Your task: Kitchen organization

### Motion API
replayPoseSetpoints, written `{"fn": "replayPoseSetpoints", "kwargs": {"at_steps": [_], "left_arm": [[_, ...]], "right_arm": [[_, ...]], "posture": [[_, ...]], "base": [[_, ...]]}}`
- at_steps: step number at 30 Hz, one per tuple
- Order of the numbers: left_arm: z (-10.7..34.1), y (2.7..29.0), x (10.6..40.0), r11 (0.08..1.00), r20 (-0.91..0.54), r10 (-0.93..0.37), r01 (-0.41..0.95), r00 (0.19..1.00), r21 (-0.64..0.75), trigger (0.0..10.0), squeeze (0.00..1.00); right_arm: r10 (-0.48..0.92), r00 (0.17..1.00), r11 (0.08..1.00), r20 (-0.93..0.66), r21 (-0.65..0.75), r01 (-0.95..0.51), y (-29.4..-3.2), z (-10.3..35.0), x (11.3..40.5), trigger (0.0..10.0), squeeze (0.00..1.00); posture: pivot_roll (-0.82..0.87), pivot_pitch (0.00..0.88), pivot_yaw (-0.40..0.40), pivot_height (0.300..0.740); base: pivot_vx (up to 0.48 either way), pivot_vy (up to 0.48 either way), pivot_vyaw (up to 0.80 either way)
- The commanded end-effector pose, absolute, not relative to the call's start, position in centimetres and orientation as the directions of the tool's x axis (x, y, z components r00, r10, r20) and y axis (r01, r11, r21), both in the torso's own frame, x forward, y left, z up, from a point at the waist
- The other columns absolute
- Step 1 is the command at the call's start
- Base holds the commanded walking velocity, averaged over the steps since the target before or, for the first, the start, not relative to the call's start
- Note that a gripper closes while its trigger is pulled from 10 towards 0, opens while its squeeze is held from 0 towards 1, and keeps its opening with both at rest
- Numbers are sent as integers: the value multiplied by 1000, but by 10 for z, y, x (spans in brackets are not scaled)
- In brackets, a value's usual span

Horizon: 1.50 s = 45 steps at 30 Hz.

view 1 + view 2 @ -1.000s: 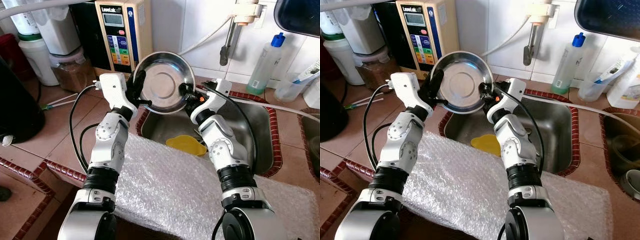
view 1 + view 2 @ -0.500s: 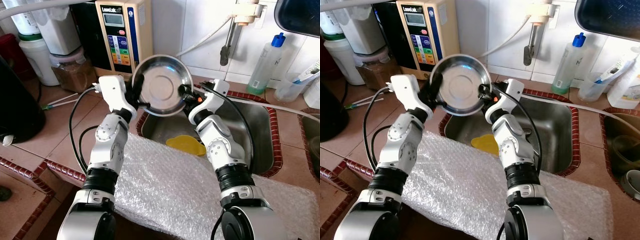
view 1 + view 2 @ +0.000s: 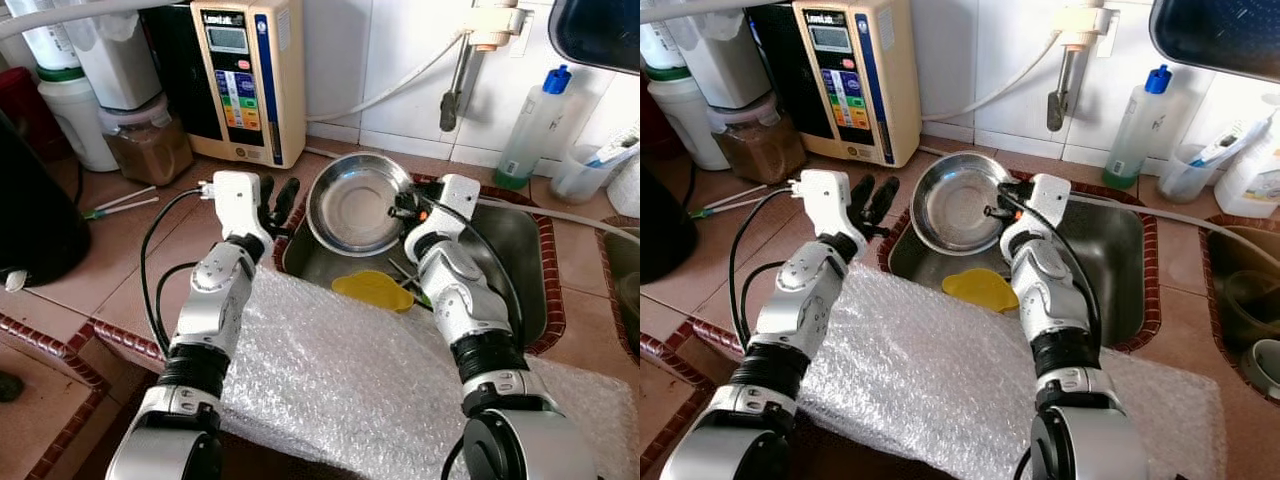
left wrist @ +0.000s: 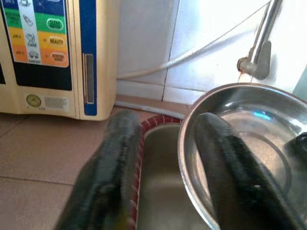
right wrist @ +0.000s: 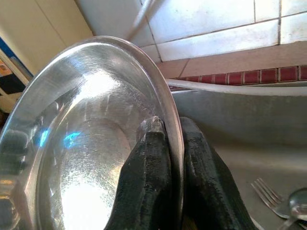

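Steel bowl (image 3: 358, 203) sits tilted over the sink's (image 3: 520, 290) far left corner, at about twelve o'clock from us, its open face turned up toward our head camera. Nearest us, a sheet of bubble wrap (image 3: 340, 380) covers the counter edge, and both our arms reach out across it. Just beyond the wrap, a yellow piece (image 3: 372, 289) lies in the sink basin, with a fork (image 5: 268, 196) and a spoon (image 5: 296, 207) close by on the bottom. Our right gripper (image 3: 400, 211) pinches the bowl's rim at the bowl's three o'clock, one finger (image 5: 151, 177) inside and the other outside, clamped tight on the metal. Our left gripper (image 3: 277, 203) hangs at the bowl's nine o'clock with its two fingers (image 4: 108, 177) spread apart, gripping nothing. Farther back, at eleven o'clock, a beige water ionizer (image 3: 250, 75) stands against the tiled wall. At one o'clock the faucet (image 3: 458, 80) hangs down, and a blue-capped bottle (image 3: 533, 125) stands at two o'clock.
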<state>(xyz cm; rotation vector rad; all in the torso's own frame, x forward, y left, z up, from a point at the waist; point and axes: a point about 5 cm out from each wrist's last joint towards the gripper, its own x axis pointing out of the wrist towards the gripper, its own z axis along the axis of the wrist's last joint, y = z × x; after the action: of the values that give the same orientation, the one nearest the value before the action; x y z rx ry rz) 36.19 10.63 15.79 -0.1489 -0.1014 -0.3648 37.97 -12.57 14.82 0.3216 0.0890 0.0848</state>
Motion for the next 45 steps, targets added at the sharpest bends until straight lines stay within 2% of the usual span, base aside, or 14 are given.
{"fn": "replayPoseSetpoints", "kwargs": {"at_steps": [1, 10, 19, 22, 30, 31, 32, 33, 36, 37, 45], "left_arm": [[149, 110, 360, 923, 78, -365, 372, 928, -101, 10000, 1000], [129, 112, 352, 912, -26, -409, 408, 912, -44, 10000, 1000], [123, 115, 349, 909, -60, -416, 416, 908, -15, 10000, 1000], [110, 113, 345, 892, -142, -450, 453, 882, -15, 10000, 1000], [103, 107, 339, 858, -182, -509, 513, 841, -24, 10000, 1000], [103, 106, 338, 853, -189, -516, 522, 835, -25, 10000, 1000], [102, 106, 337, 849, -192, -523, 529, 830, -24, 10000, 1000], [102, 105, 337, 846, -195, -527, 533, 827, -24, 10000, 1000], [101, 104, 336, 833, -207, -545, 553, 813, -20, 10000, 1000], [101, 104, 335, 834, -204, -544, 551, 814, -23, 10000, 1000], [101, 98, 334, 821, -215, -562, 571, 799, -27, 10000, 1000]], "right_arm": [[52, 993, 959, -104, 284, -20, -132, 141, 379, 0, 0], [-110, 967, 968, -229, 197, 156, -157, 119, 376, 0, 0], [-153, 943, 962, -296, 171, 210, -162, 107, 373, 0, 0], [-147, 935, 956, -324, 196, 218, -161, 101, 372, 0, 0], [-108, 925, 948, -364, 243, 206, -154, 92, 368, 0, 0], [-103, 923, 947, -370, 247, 204, -153, 91, 368, 0, 192], [-96, 922, 946, -374, 254, 202, -152, 91, 368, 0, 620], [-92, 922, 944, -377, 262, 201, -152, 90, 368, 0, 1000], [-73, 922, 939, -380, 286, 192, -150, 89, 368, 0, 1000], [-78, 921, 940, -382, 281, 196, -151, 89, 367, 9765, 1000], [-74, 917, 935, -391, 293, 200, -155, 88, 366, 10000, 1000]], "posture": [[78, 0, 62, 740], [81, 0, 59, 740], [83, 0, 55, 740], [83, 0, 52, 740], [82, 0, 52, 740], [82, 0, 52, 740], [81, 0, 53, 740], [81, 0, 53, 740], [76, 0, 55, 740], [70, 0, 55, 740], [61, 0, 51, 740]], "base": [[0, 0, 0], [0, 0, 0], [0, 0, 0], [0, 0, 0], [0, 0, 0], [0, 0, 0], [0, 0, 0], [0, 0, 0], [0, 0, 0], [0, 0, 0], [0, 0, 0]]}}
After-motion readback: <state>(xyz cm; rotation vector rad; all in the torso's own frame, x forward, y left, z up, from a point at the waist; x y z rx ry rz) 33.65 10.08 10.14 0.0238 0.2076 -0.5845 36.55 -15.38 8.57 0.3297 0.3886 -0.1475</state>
